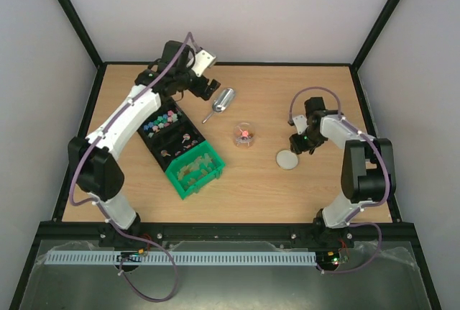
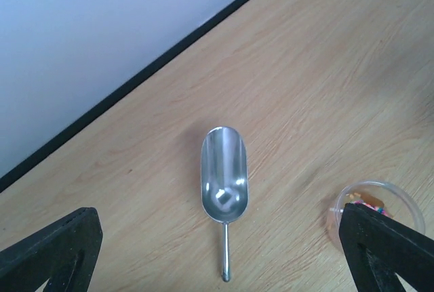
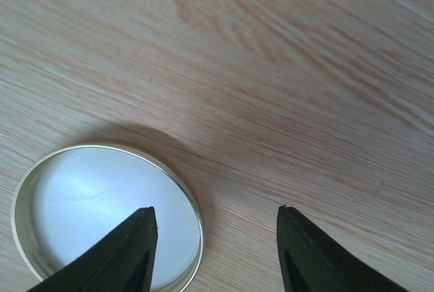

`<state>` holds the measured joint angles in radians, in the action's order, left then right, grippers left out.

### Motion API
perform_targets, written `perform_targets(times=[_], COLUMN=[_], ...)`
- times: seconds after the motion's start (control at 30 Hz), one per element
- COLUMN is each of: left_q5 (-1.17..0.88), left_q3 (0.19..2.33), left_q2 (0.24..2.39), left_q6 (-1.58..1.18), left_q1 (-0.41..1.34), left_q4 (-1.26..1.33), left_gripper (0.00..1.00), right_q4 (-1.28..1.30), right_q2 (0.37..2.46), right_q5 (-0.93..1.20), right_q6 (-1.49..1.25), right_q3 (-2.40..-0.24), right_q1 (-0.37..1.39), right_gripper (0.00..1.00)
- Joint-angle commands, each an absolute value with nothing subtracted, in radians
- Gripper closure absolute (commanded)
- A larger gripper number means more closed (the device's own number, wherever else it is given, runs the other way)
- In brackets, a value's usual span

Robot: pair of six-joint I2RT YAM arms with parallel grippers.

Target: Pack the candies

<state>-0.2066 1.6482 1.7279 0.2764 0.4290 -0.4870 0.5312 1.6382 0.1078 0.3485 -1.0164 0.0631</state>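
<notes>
hanging wide open and empty above the shiny metal scoop [image 2: 224, 173] on the wooden desk [image 2: 325, 68], the left jaws idle, while the half-open right jaws straddle the rim of the round white lid [image 3: 95, 204], not yet pinching it.

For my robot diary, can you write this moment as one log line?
left tool: open above scoop | right tool: open over lid edge | scoop: empty | cup: candies inside

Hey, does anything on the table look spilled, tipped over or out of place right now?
Nothing looks spilled. The metal scoop lies empty on the table, and the white lid rests rim-up apart from the clear cup, which stands upright and uncovered.
</notes>
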Motion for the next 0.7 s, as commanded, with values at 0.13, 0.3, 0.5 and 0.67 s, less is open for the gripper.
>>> perform_targets(times=[0.13,0.3,0.5,0.67], left_q5=[-0.146,-0.173,-0.305,-0.339], left_q3=[1.513,1.340,1.221,1.270], left_q2=[1.535,1.399,1.325,1.359], left_q6=[0.234,0.219,0.207,0.296], left_q1=[0.426,0.426,0.430,0.429], left_q4=[-0.442,-0.316,-0.264,-0.373], left_gripper=[0.01,0.01,0.01,0.01], right_q4=[0.471,0.437,0.448,0.526], right_q2=[1.650,1.671,1.671,1.636], right_q5=[-0.059,-0.089,-0.058,0.088], right_q6=[0.332,0.326,0.313,0.280], right_q3=[-0.929,-0.891,-0.893,-0.965], right_q1=[0.122,0.147,0.153,0.150], right_gripper=[0.58,0.69,0.96,0.99])
